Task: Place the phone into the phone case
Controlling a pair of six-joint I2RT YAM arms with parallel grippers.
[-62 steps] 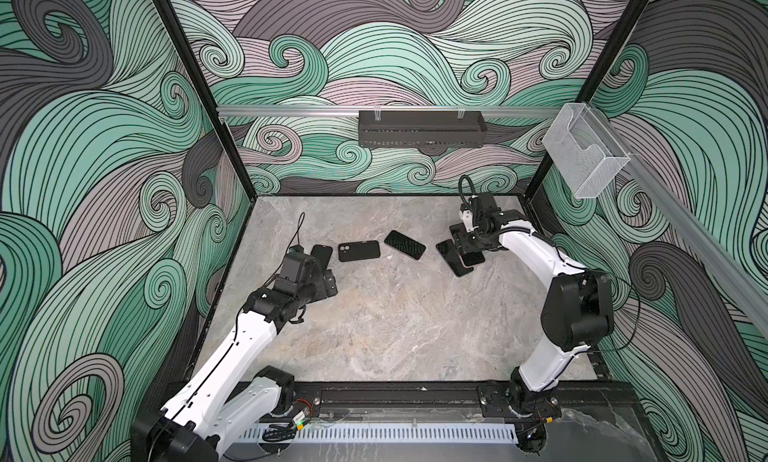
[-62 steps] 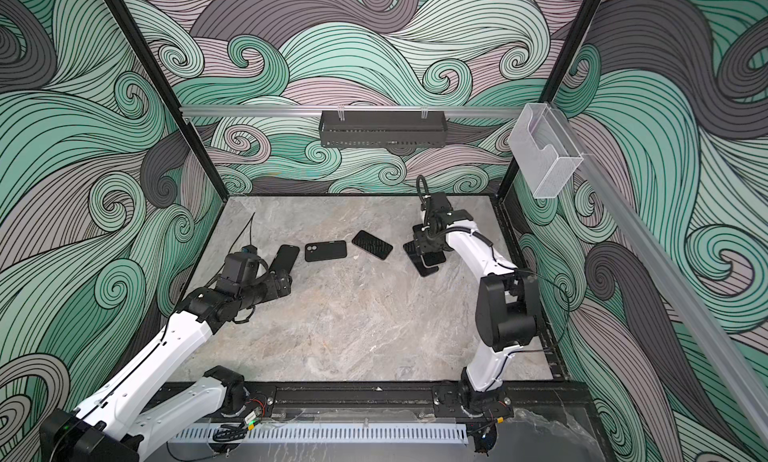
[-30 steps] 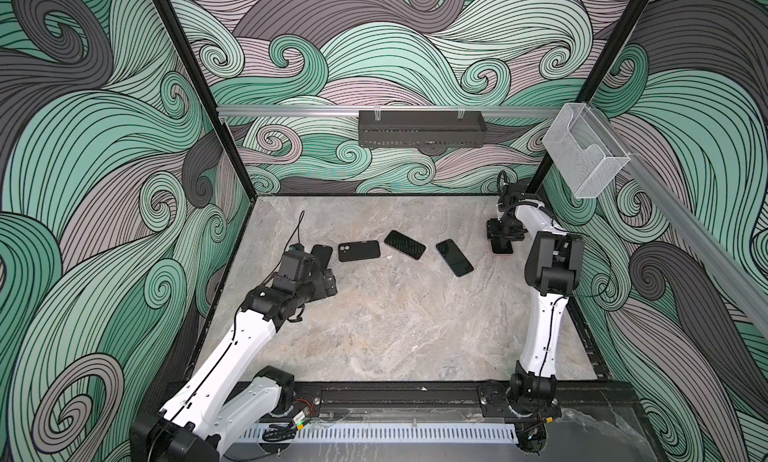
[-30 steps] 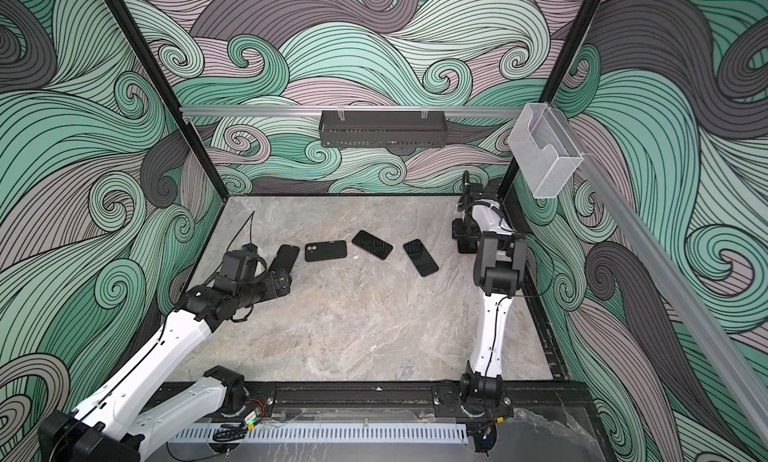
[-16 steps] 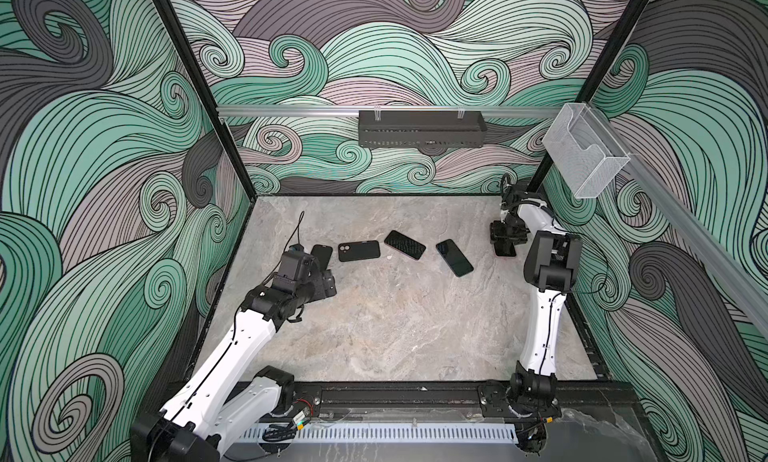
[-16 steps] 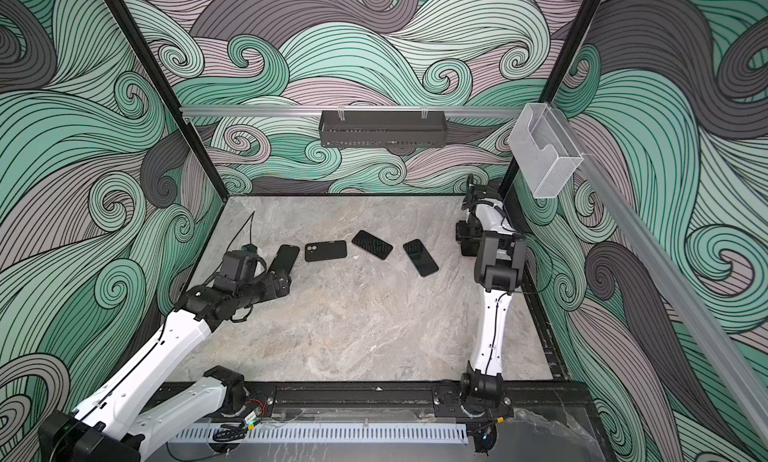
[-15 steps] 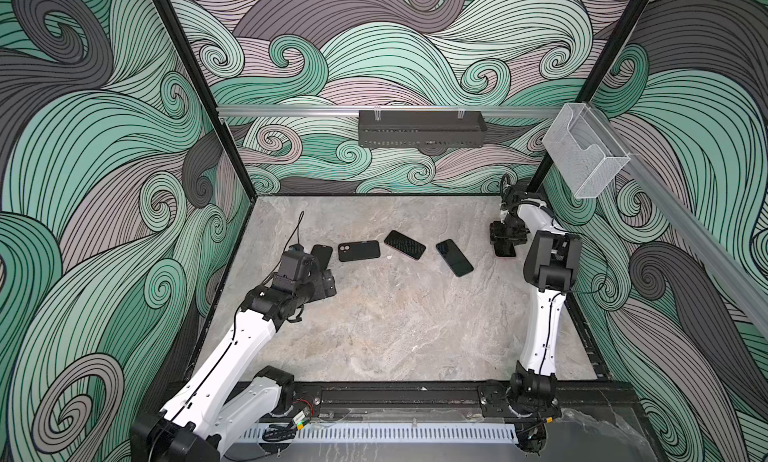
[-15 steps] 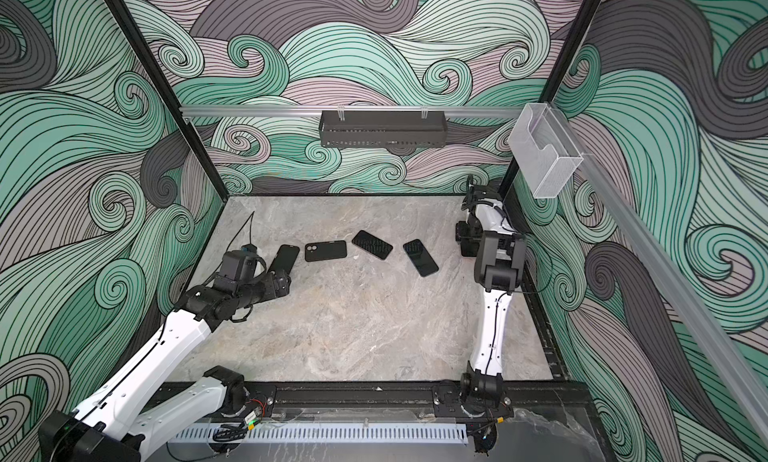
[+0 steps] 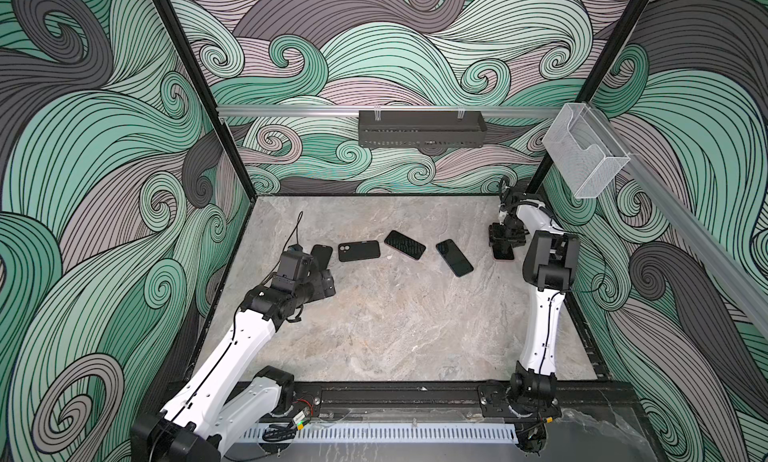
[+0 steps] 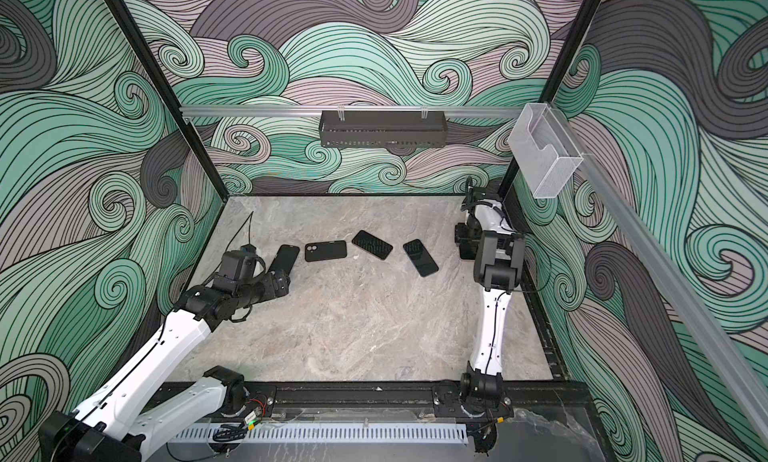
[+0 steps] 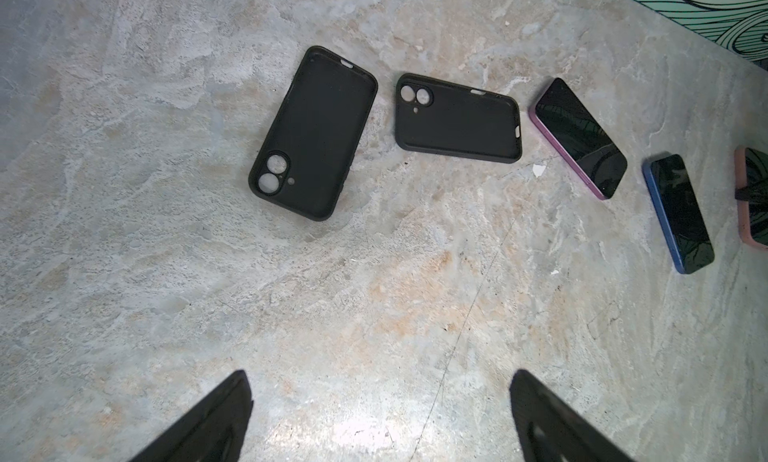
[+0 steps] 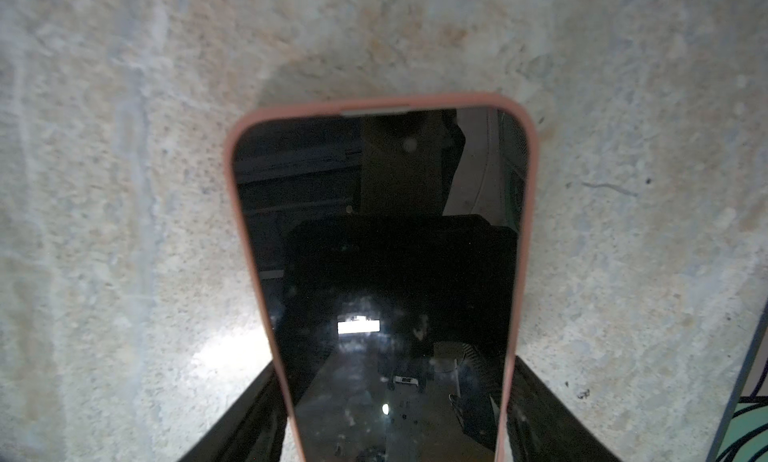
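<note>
Nearest the camera, the left gripper (image 11: 380,381) hung over the grey marble-look tabletop (image 9: 374,335) at about 8 o'clock, jaws spread wide with nothing in them. Just past it, at its 12 o'clock, lay a soft black phone case (image 11: 313,132), hollow side up as far as I could tell. A second black phone case (image 11: 457,119) sat just beside that at 3 o'clock. Further toward 3 o'clock came a purple-edged phone (image 11: 579,138) and then a blue-edged phone (image 11: 679,213), both flat with dark screens up.

Farthest off, around 2 o'clock on the table, the right gripper (image 12: 395,402) was clamped on the long edges of a pink-edged phone (image 12: 382,252). It was low over the table, and I couldn't tell if it touched.

My read: phone grabbed, not yet cased. The next move probably calls for opening the right gripper and leaving it where it is. For the casing later, the left jaws would need to pin the case so it doesn't skate.
</note>
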